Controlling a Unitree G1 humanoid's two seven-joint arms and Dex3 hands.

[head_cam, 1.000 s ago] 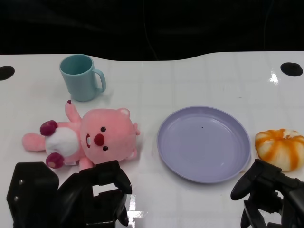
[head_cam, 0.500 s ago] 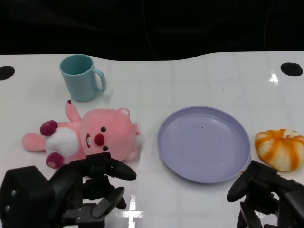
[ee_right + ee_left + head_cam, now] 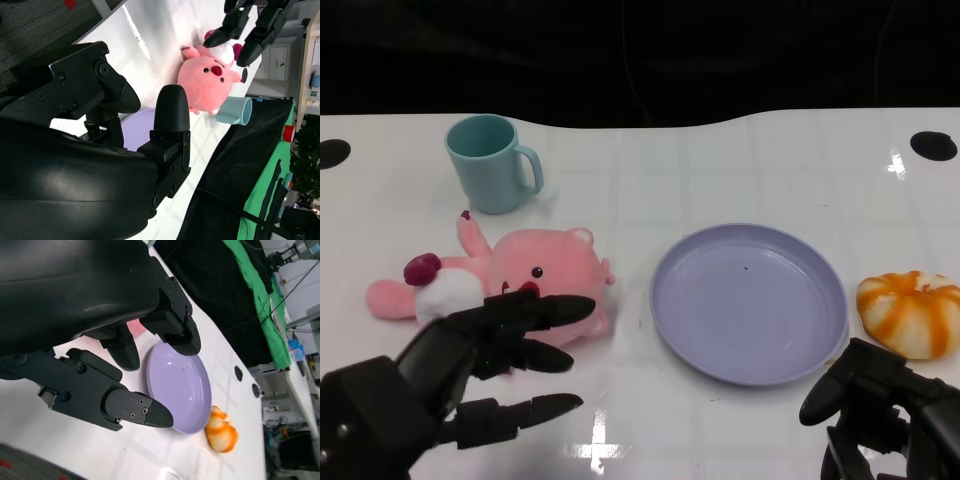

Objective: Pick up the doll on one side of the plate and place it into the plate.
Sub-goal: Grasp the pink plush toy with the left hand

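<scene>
A pink plush doll (image 3: pixel 535 272) lies on its back on the white table, left of the lilac plate (image 3: pixel 750 300). My left hand (image 3: pixel 470 365) hovers just in front of the doll, fingers spread apart and reaching across the near side of its face, holding nothing. The right wrist view shows the doll (image 3: pixel 207 84) with those fingers (image 3: pixel 227 26) above it. My right hand (image 3: pixel 880 415) stays low at the near right, fingers curled in, empty. In the left wrist view the plate (image 3: pixel 177 385) lies beyond my fingers (image 3: pixel 135 410), and a sliver of the doll (image 3: pixel 136 328) peeks out.
A teal mug (image 3: pixel 490 162) stands behind the doll at the far left. An orange-and-white striped plush (image 3: pixel 912 312) lies right of the plate, also seen as the striped plush (image 3: pixel 222 431) in the left wrist view. A black backdrop borders the table's far edge.
My left hand has uncurled, its fingers spreading and reaching across the near side of the doll's face. The right hand, doll and plate have stayed put.
</scene>
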